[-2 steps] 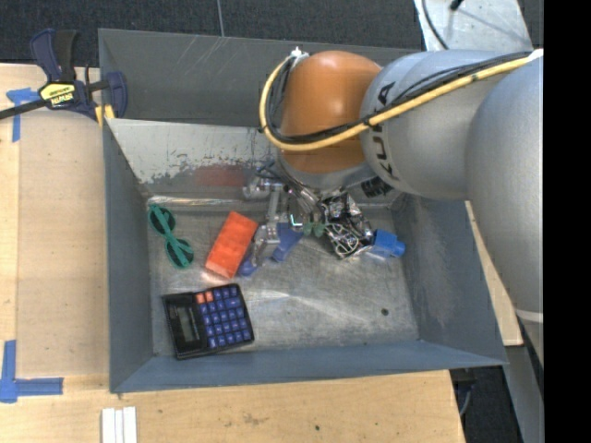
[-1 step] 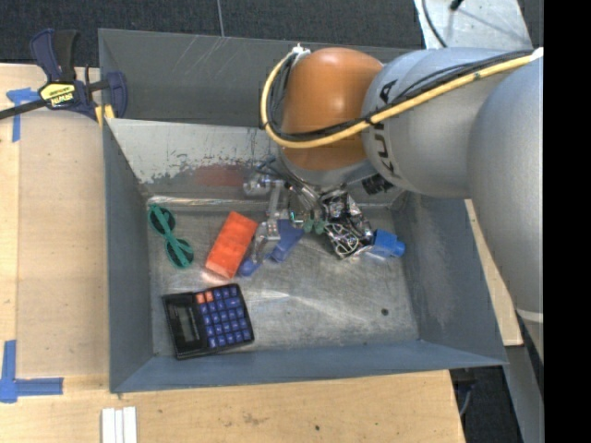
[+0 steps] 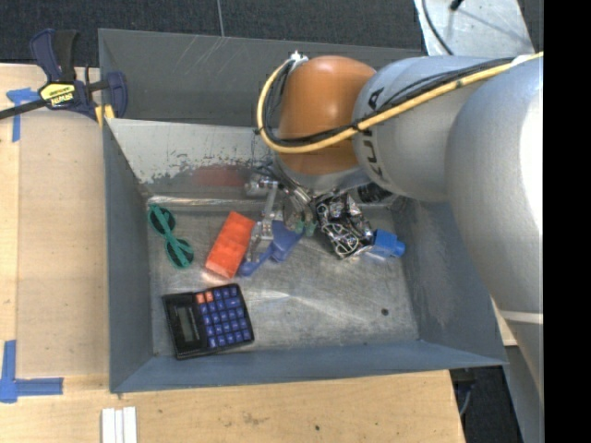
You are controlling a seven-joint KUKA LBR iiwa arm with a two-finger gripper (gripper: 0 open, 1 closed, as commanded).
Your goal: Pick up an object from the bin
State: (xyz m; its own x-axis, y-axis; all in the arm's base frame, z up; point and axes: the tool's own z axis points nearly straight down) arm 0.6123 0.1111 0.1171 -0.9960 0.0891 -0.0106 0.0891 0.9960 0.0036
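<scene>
Your gripper hangs mid-bin over a blue plastic piece, whose long axis slants near-left to far-right, just right of an orange block. You cannot tell how wide the gripper is open.

A robotics lab test cell: a big grey arm trailing a yellow cable reaches over a grey metal bin on a pale counter.

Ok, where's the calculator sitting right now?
The calculator lies in the lower left of the bin in the camera view, near the front wall, just below the orange block and the green glasses.
</scene>
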